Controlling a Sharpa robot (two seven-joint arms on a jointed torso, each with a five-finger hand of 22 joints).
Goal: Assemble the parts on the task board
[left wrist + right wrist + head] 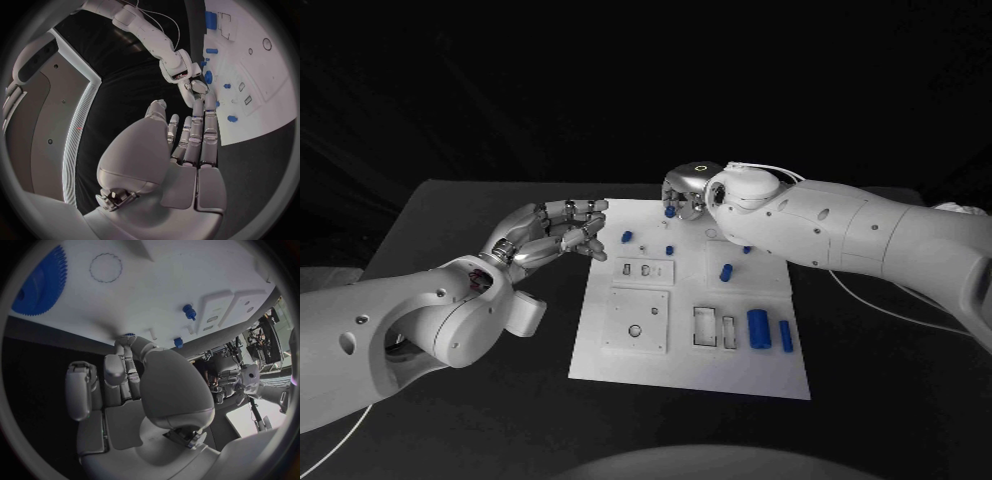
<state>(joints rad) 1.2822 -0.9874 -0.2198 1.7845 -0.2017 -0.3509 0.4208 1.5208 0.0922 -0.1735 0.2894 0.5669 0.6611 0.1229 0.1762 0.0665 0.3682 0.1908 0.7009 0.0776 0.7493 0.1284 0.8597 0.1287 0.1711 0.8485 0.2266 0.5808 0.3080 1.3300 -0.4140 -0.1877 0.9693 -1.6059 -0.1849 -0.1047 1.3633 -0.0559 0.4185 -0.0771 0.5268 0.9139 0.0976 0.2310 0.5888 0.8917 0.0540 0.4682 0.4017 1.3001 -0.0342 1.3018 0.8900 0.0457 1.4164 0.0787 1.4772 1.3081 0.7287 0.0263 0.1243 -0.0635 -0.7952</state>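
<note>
The white task board (629,363) lies in the middle of the black table. My right hand (687,190) hovers over the board's far edge, its fingers curled down on a small blue part (671,212). The right wrist view shows a fingertip (132,342) against that blue part (128,334) at the board's rim. My left hand (560,235) hangs beside the board's far left edge, fingers stretched out and holding nothing. In the left wrist view its fingers (194,135) point toward the right hand (178,70). Small blue pegs (627,237) (727,271) stand on the board.
Two long blue pieces (759,328) (786,336) lie near the board's right edge, beside rectangular slots (705,328). A square plate with a round hole (635,322) sits at the board's near left. A blue gear (40,282) lies on the board. A white cable (862,300) runs behind my right arm.
</note>
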